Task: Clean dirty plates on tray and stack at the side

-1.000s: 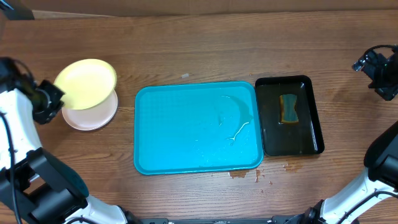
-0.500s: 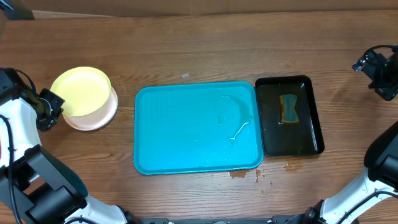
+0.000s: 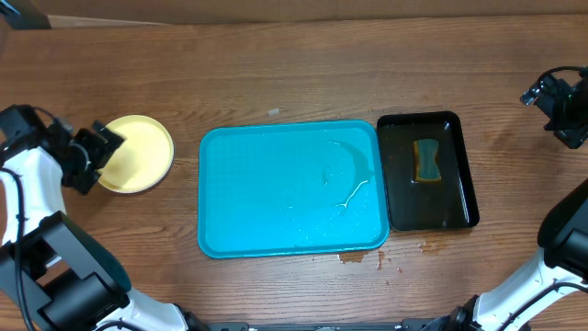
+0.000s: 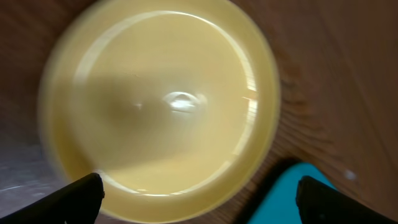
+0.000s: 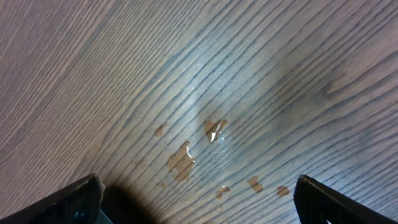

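Shows a pale yellow plate (image 3: 138, 154) stacked on a pinkish-white plate on the wooden table (image 3: 276, 64), left of the turquoise tray (image 3: 266, 216) and apart from its rim. Places the left gripper (image 3: 103, 152) at the plate's left edge, jaws spread wide and pinching nothing; cannot tell from overhead whether a fingertip touches the rim. From the left wrist, looks straight down on the plate (image 4: 161, 106), blurred along its left side and glossy with a highlight near the middle, with the two dark fingertips (image 4: 78, 199) far apart at the bottom corners and a corner of the tray (image 4: 292, 193) at lower right. Shows the tray's floor wet with streaks of water (image 3: 354, 188) toward its right end. Sets a narrower black tray (image 3: 432, 210) just beside the turquoise one on the right, carrying a sponge (image 3: 425, 161) that is blue-green with yellowish edges. Finds the right gripper (image 3: 544, 95) well apart at the table's far right edge, fingers (image 5: 78, 199) spread wide over wood dotted with small brown droplets (image 5: 214, 130), holding nothing. Marks similar brown spots (image 3: 363, 257) on the table just in front of the turquoise tray's lower right corner.
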Action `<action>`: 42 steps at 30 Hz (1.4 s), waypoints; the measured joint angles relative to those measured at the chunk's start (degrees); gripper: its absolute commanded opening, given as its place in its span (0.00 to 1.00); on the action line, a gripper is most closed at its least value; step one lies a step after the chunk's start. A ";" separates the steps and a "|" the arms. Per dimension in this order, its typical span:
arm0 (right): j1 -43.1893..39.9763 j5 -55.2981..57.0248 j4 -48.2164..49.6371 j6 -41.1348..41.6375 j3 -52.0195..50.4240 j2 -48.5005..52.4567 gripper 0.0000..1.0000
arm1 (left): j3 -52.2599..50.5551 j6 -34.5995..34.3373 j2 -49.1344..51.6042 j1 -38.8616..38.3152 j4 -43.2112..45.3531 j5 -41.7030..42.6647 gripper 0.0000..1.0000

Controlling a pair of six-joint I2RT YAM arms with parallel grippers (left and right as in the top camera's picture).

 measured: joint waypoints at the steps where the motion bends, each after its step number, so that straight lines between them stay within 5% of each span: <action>1: 0.00 0.02 -0.02 0.02 0.00 0.00 1.00 | 0.00 1.55 0.00 -0.90 0.07 2.27 1.00; 7: 0.00 0.02 -0.04 0.00 0.00 0.00 1.00 | 0.00 7.08 0.00 -9.66 0.72 7.89 1.00; 21: 0.00 0.02 -0.02 0.00 0.00 0.00 1.00 | 0.00 9.22 0.00 -30.49 1.86 0.76 1.00; 42: 0.00 0.02 -0.04 0.00 0.00 0.00 1.00 | 0.00 9.27 0.00 -34.14 1.86 -0.55 1.00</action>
